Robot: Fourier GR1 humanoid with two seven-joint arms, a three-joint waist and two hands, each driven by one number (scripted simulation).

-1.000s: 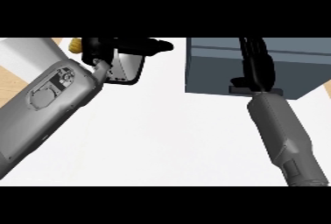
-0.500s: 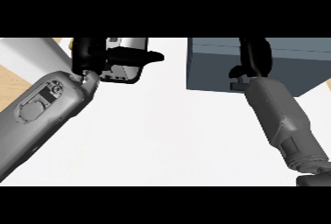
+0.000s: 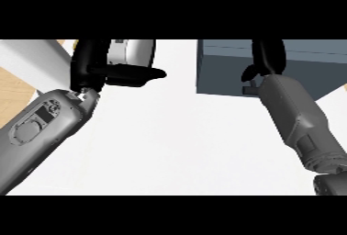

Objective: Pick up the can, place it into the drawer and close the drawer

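L hand [image 3: 102, 69] curled round can [image 3: 132, 51] — R hand [image 3: 267, 57] over drawer [image 3: 224, 69].

Can [image 3: 130, 51]: silver-grey cylinder with a pale, shiny side, seen at the upper left of the head view, cut off by the view's top edge. Dark fingers wrap its left side and lower part, hiding much of it; its ends cannot be made out.

Drawer [image 3: 224, 69]: blue-grey box at upper right, flat-faced, running out of view at the top. It lies well apart from the can, white counter between them. Whether it is open cannot be told.
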